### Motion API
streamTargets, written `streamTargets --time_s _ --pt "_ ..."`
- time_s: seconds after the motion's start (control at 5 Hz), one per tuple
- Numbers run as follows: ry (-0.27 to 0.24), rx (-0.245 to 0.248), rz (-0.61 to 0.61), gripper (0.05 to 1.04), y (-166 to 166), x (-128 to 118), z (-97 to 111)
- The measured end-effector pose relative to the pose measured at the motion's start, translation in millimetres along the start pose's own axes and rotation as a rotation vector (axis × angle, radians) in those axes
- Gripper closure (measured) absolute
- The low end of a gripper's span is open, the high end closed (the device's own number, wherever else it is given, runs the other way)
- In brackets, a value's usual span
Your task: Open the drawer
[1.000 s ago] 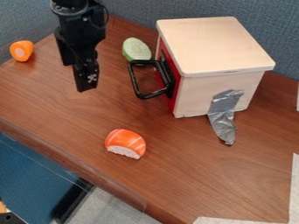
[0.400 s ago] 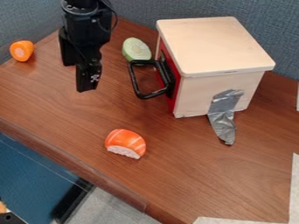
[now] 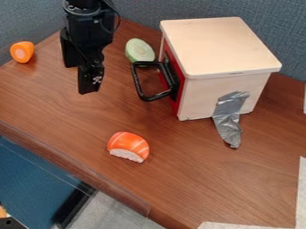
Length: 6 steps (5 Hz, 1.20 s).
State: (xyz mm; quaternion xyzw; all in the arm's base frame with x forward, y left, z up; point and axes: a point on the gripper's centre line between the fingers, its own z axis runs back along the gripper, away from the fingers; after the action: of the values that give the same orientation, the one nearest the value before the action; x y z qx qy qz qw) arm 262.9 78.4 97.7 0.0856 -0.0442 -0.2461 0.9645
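"Where is the drawer?"

"Camera view: the red-fronted drawer (image 3: 176, 103) sits closed in a pale wooden box (image 3: 218, 44), its black handle (image 3: 156, 96) jutting left over a brown table (image 3: 78, 120)."

"And the gripper (image 3: 90, 87)?"

"It hangs left of the handle, well apart; whether it is open or closed, I cannot tell."

"What crowds the scene?"

"A green vegetable slice (image 3: 138, 48) lies close behind the handle, toy sushi (image 3: 128, 145) nearer the table's front edge, an orange toy (image 3: 22, 52) far left. Silver tape (image 3: 227, 125) runs down the box's side."
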Motion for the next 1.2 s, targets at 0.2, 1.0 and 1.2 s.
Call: streamTargets --time_s 0.2,1.0,1.2 --pt "-0.009 -0.001 0.011 0.084 0 1 0" --pt "-0.301 0.022 0.589 0.084 16 82 -13" --pt "-0.296 0.053 0.738 0.084 16 84 -24"
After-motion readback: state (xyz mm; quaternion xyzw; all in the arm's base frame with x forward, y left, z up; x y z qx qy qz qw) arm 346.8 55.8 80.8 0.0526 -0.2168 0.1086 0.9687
